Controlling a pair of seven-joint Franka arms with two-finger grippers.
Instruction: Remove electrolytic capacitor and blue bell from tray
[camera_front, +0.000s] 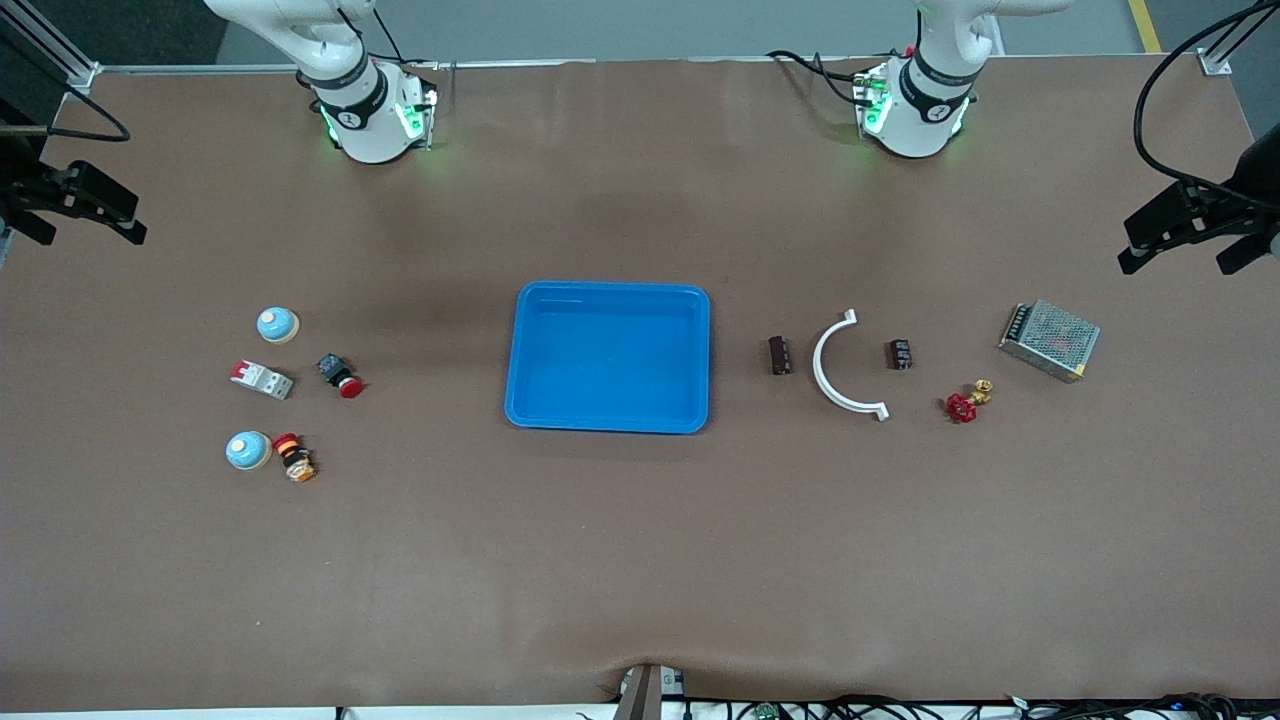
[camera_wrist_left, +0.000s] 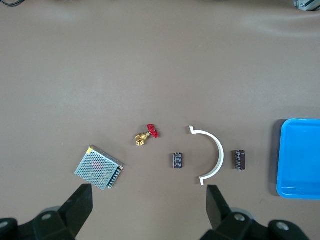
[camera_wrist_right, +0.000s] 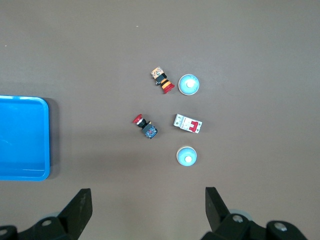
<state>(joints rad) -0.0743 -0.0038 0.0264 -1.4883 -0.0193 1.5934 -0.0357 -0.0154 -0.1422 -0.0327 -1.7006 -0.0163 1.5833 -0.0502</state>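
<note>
Front view: tray (camera_front: 608, 357) looks empty already | nearest capacitor (camera_front: 780, 355) on the table at its 3 o'clock, one blue bell (camera_front: 277, 324) off at 9 | my left gripper (camera_wrist_left: 150, 192) and right gripper (camera_wrist_right: 148, 195) both spread wide, holding nothing, waiting over the table ends | guessing nothing's left to lift from the tray, so I'd just stay clear

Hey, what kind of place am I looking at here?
Probably a robotics lab bench: two white arms bolted to a brown-covered table, a shallow bright-blue plastic tray, and scattered electrical parts like a perforated metal power supply.
</note>
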